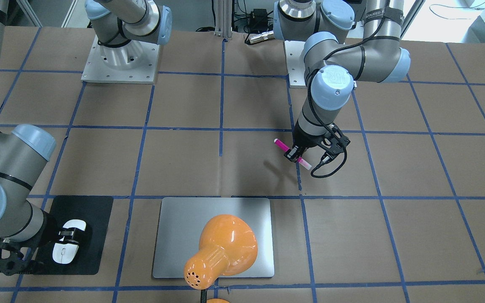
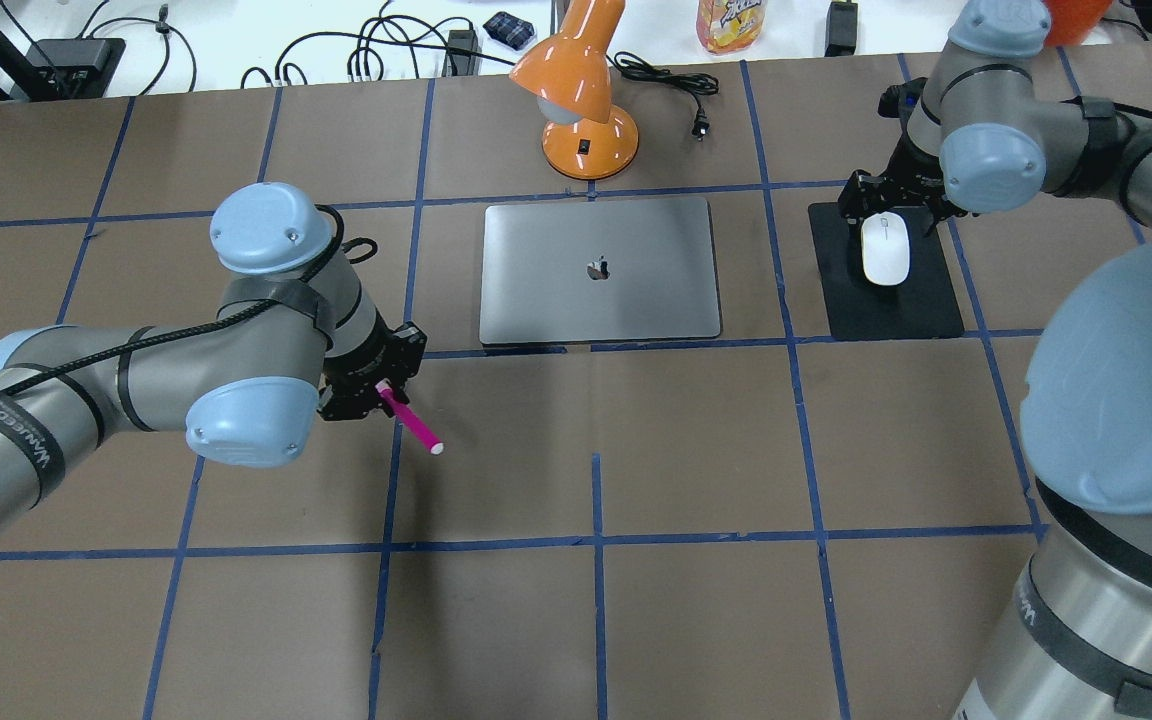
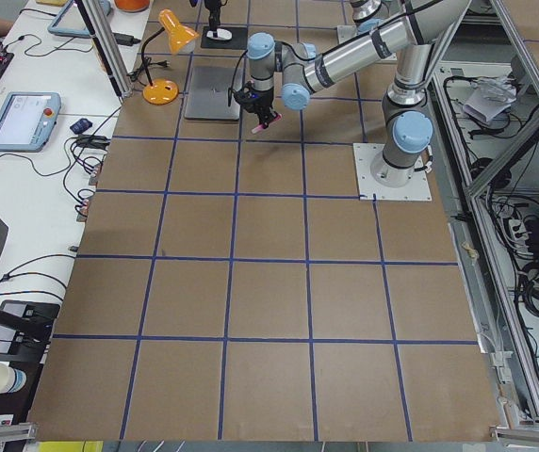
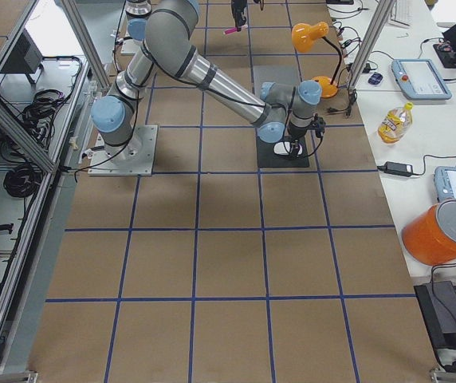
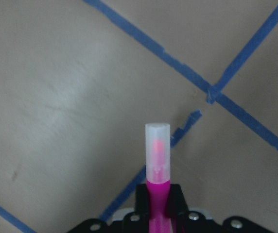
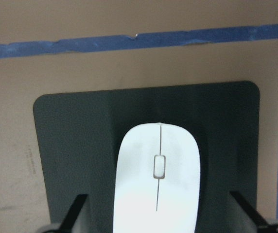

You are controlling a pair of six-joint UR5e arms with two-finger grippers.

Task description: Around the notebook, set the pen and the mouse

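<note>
1. My left claw (image 2: 383, 388) is clamped shut on the pen (image 2: 416, 427), gripping it near the middle of the barrel.
2. The pen sticks out both sides of the claw, tilted. The pale cap end points away from my side in the overhead view.
3. The pen is off the surface (image 2: 696, 450) (its shadow falls apart from it in the front view).
4. It hangs over brown paper near a blue tape crossing, close to the near-left corner of the notebook (image 2: 599, 270) but not touching it.
5. The left wrist view shows the cap straight ahead, with the pink barrel pinched between the two pads. The background is blurry.
6. My right claw (image 2: 888, 215) is spread wide and straddles the mouse (image 2: 885, 252).
7. In the right wrist view one of its fingers (image 6: 75, 213) stands on each side of the mouse, with a dark gap between each finger and the white shell (so nothing is gripped).
8. The mouse lies flat on the black mat (image 2: 896, 310), scroll mark up, roughly centred across the mat's width.
9. The mat sits on my right of the notebook, apart from it, with a blue tape line between them.
10. The notebook lies flat and closed, logo up, in the middle of the far part of the surface.
11. An orange lamp (image 2: 586, 95) stands just beyond the notebook's far edge (in the front view its shade hides part of the notebook).
</note>
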